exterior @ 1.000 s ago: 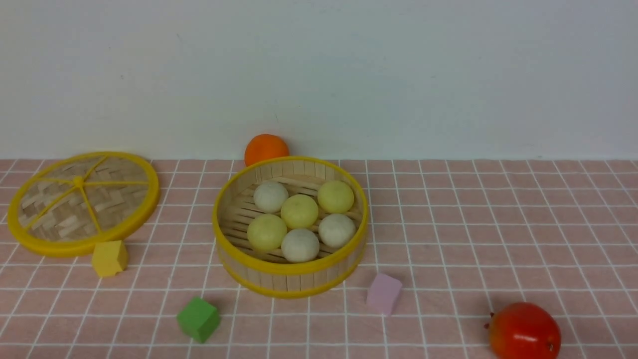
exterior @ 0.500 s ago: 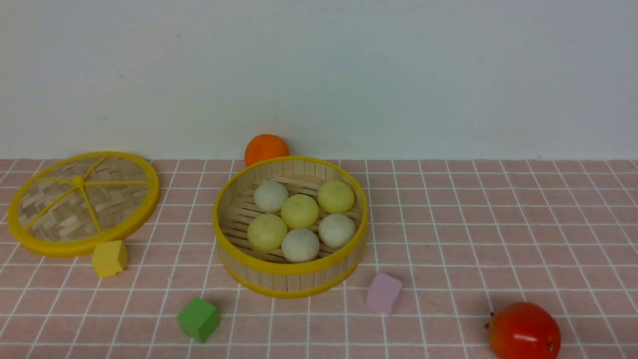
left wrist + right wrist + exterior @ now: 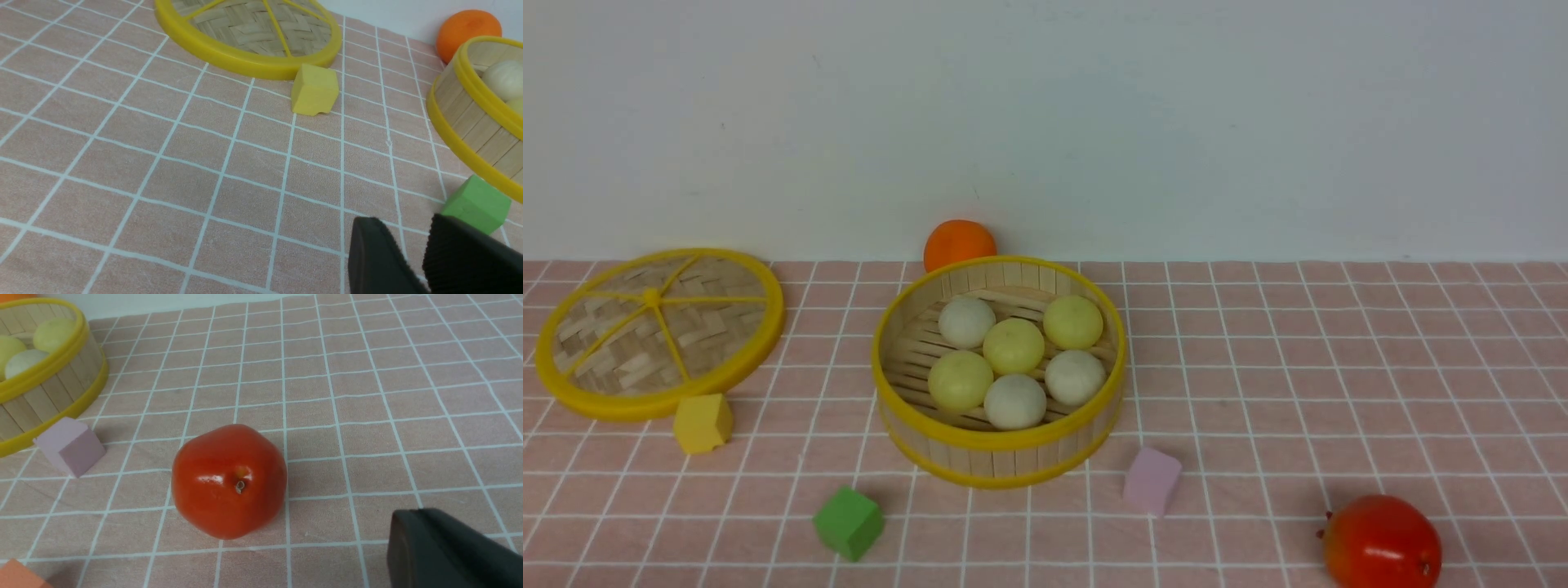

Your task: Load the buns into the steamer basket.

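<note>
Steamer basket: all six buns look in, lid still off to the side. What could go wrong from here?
1. The left gripper hovers above the table, short of the green cube and the steamer basket; a swing could nudge either and jostle the buns.
2. The yellow cube touches or nearly touches the lid; lifting the lid may knock it.
3. The right gripper is near the red fruit, which may roll.

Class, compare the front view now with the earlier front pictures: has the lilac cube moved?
No. The lilac cube sits at the same spot, just off the steamer basket rim, on the side toward the red fruit.
</note>
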